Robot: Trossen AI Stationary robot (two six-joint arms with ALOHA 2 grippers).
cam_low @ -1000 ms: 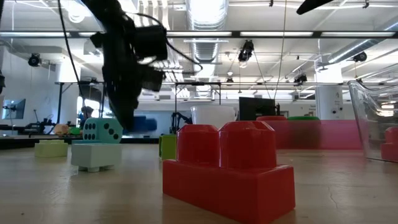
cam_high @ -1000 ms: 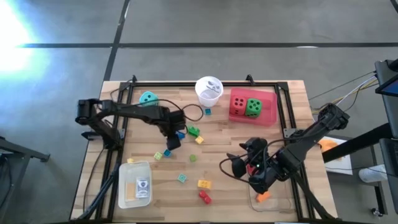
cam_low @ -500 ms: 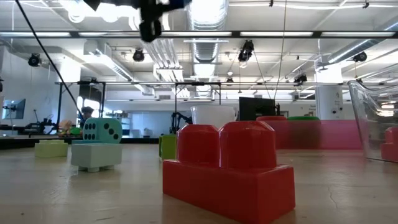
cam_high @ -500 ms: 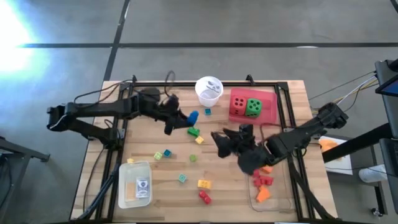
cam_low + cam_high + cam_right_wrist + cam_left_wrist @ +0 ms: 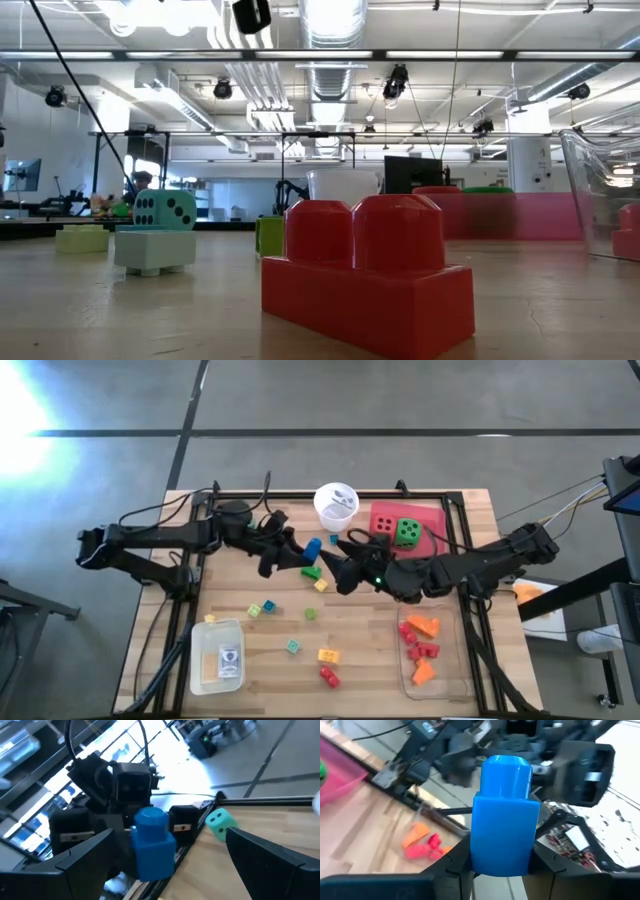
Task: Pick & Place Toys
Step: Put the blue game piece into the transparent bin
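The task is partly complete. The red die (image 5: 384, 525) and green die (image 5: 406, 533) sit in the pink tray (image 5: 432, 540); red and orange bricks (image 5: 420, 650) lie in the clear tray (image 5: 452, 685). Several small bricks (image 5: 327, 656) and the teal die (image 5: 220, 823) remain on the table (image 5: 370, 650). The left tool (image 5: 296, 555) is clamped on a blue brick (image 5: 502, 815), raised above the table. The right tool (image 5: 345, 560), fingers wide apart and empty, faces the blue brick at close range.
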